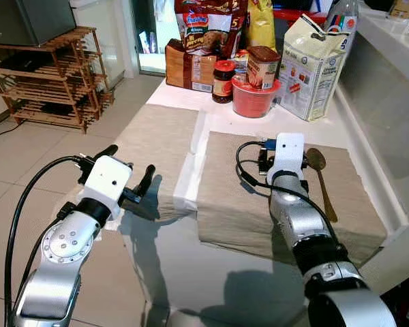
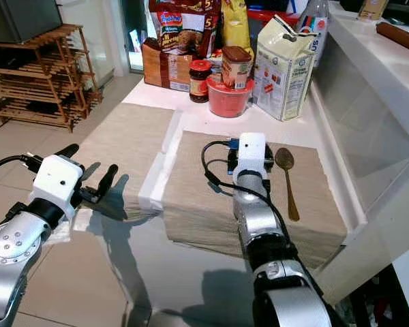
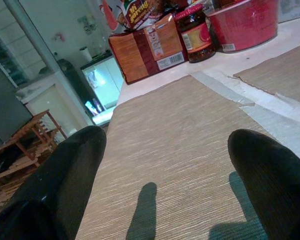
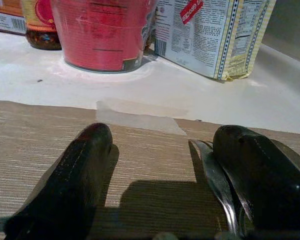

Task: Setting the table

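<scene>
the left claw hangs spread and empty over the near edge of the left placemat, which lies bare on the tabletop. the right claw sits low on the right placemat, fingers apart, its outer finger just beside a spoon that rests flat there. so both mats are laid and one spoon is down; the left setting looks unstarted. jars, a red tub and bags crowd the far end.
</scene>
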### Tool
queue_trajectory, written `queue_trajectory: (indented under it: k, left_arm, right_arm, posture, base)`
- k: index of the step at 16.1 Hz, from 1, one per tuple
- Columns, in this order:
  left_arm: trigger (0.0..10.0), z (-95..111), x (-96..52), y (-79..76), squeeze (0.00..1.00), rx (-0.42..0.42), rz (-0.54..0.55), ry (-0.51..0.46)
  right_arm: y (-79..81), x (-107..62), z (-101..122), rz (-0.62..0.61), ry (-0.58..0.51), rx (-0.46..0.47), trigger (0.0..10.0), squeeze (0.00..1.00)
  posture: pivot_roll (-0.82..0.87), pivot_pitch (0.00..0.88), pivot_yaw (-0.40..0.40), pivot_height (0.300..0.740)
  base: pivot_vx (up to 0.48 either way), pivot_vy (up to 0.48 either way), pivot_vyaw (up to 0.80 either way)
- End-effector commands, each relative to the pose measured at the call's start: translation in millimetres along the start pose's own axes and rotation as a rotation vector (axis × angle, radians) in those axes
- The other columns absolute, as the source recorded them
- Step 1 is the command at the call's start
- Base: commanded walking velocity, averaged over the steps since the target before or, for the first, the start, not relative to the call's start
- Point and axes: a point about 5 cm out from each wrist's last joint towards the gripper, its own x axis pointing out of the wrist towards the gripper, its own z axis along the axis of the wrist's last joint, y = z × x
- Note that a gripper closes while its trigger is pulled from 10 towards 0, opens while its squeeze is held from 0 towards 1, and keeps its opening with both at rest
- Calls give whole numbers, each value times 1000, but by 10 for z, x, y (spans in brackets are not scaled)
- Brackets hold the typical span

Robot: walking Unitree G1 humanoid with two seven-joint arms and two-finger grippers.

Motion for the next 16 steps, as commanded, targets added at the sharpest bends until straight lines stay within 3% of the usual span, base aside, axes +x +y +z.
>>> queue_trajectory:
  k: [1,8,16]
  left_arm:
    - [10000,52,6,20,0,13,-3,-20]
    - [10000,61,19,0,0,16,-4,-25]
    - [10000,59,5,-18,0,14,-11,-22]
  right_arm:
    - [-3,-13,-11,0,11,12,10000,0]
    - [-50,0,190,-4,-114,-20,10000,0]
    - [-241,20,-89,-82,7,-54,10000,0]
  posture:
    - [128,0,-16,736]
    - [124,0,-17,736]
    - [122,0,-14,736]
  base:
    - [0,0,0]
    - [0,0,0]
    - [0,0,0]
